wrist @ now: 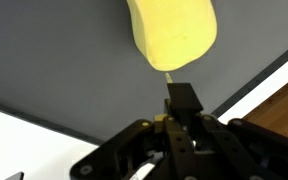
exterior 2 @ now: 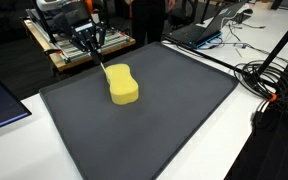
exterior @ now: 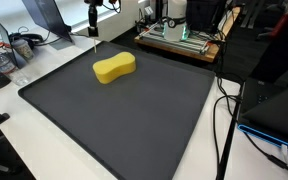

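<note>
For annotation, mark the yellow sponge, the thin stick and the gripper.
yellow sponge (exterior: 114, 68): exterior view, middle of its top face.
thin stick (wrist: 171, 75): wrist view, bare stretch next to the sponge.
gripper (wrist: 180, 97): wrist view, midway between its fingertips.

Wrist view: sponge (wrist: 174, 35) cut off at top edge; tool (wrist: 181, 98) grip unclear.
</note>
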{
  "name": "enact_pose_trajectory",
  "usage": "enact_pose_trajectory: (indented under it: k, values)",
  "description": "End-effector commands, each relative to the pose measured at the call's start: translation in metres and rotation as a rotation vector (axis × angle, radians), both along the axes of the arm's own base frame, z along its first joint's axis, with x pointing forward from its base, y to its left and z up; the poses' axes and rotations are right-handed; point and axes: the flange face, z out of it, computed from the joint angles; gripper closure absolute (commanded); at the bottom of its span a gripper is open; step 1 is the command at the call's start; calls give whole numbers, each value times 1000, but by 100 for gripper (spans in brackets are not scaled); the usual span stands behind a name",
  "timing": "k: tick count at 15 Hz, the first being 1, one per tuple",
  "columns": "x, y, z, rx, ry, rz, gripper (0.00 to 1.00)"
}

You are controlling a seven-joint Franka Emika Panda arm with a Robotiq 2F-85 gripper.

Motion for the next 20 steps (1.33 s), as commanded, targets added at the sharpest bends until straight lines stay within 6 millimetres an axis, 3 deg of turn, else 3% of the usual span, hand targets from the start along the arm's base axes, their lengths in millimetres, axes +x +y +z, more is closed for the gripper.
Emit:
enact_pose_trajectory:
  k: [1, 5, 10, 13, 20]
  values:
    - [-9, -40, 20, 29, 18, -15, 97]
    - [-18, -80, 38, 135, 44, -56, 97]
    - [-34, -95, 46, 335, 45, 31, 97]
    - [-56, -99, 43, 429, 8, 106, 97]
    - [-111, -132, 27, 502, -169, 217, 97]
